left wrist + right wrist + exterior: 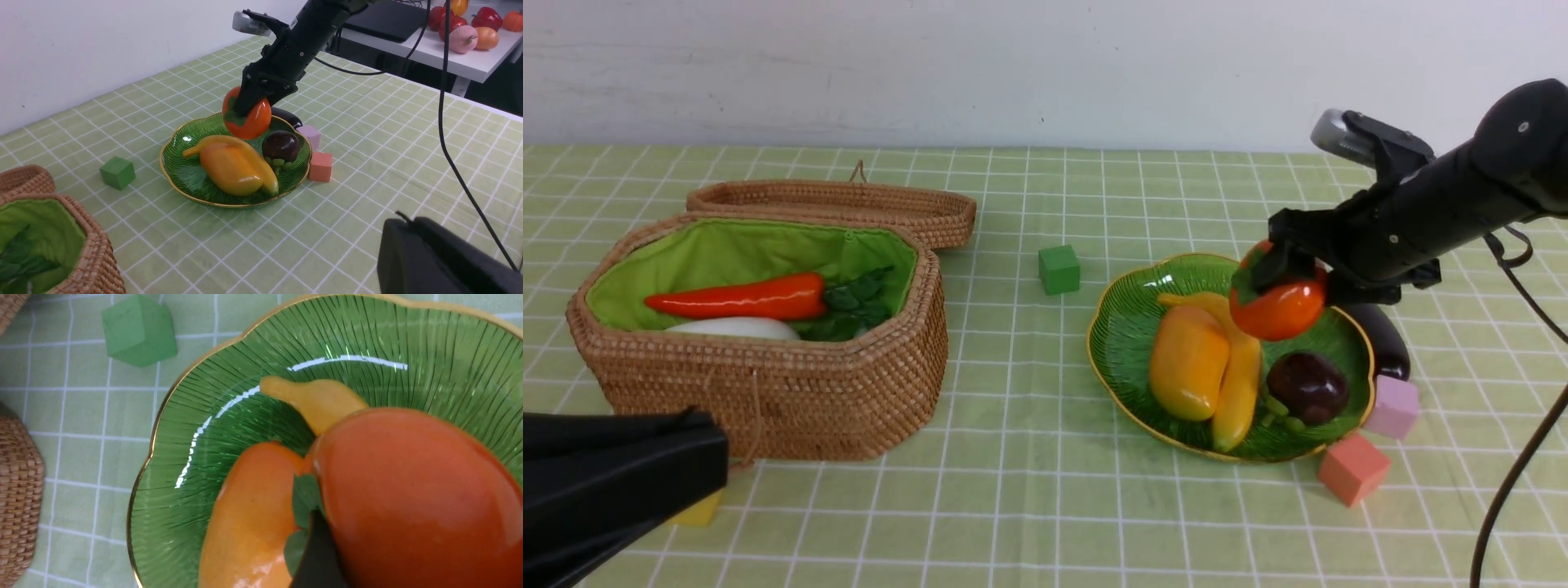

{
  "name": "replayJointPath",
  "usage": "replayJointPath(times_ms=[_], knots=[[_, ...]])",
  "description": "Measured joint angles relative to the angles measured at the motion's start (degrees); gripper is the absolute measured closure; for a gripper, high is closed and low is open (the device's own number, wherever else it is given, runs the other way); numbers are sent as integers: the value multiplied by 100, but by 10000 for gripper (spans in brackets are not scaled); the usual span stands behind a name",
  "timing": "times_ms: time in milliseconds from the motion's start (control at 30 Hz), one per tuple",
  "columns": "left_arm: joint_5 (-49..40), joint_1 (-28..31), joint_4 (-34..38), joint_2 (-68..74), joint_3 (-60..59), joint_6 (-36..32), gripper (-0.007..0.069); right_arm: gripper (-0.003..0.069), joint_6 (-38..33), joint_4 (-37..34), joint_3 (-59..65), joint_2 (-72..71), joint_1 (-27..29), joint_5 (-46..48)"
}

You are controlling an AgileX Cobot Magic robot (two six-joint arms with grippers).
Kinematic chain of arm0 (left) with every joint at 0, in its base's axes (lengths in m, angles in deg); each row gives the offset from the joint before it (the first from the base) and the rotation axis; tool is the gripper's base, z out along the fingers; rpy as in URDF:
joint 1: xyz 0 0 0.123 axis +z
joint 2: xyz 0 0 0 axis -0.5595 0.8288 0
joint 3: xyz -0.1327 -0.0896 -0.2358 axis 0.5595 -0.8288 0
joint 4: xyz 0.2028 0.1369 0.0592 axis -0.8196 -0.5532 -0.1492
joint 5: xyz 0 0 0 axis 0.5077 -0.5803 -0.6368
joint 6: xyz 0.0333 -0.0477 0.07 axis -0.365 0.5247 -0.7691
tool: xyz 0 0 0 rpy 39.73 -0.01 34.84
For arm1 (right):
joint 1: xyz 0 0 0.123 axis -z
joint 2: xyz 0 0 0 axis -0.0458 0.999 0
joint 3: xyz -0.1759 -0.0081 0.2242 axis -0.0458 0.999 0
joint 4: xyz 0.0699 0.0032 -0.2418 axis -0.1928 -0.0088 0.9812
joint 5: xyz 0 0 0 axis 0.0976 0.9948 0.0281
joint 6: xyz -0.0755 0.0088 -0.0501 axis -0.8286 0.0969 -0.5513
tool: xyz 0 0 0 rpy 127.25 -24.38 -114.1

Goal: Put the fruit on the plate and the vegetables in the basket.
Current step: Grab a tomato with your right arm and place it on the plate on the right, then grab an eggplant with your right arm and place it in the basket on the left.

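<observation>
Front view shows you a desk checked in pale green and white, with a plain white wall behind. Your right hand is clamped on the persimmon, held above the plate at right; the basket stands open at left. Your left hand is shut.

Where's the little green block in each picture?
Front view: the green block sits between the basket and the plate.
Left wrist view: green block between basket and plate again.
Right wrist view: green block near the plate's gold rim, not touching.
Shared landmark: the plate.
</observation>
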Motion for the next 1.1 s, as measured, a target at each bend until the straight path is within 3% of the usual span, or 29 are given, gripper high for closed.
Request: replayJointPath(times_ms=[167, 233, 367, 667, 833, 1100], knots=[[0, 0, 0, 0, 0, 0, 636, 142, 6, 276, 0, 12, 0, 171], [0, 0, 0, 0, 0, 0, 636, 71, 6, 451, -6, 17, 0, 344], [0, 0, 0, 0, 0, 0, 634, 1, 131, 810, -140, 17, 0, 692], [0, 0, 0, 0, 0, 0, 634, 1, 853, 1827, -817, -193, 0, 1655], [0, 0, 0, 0, 0, 0, 632, 60, 912, 2176, -1254, -519, 0, 2424], [-454, 0, 0, 0, 0, 0, 632, 280, 1209, 3319, -1358, -797, 213, 2849]])
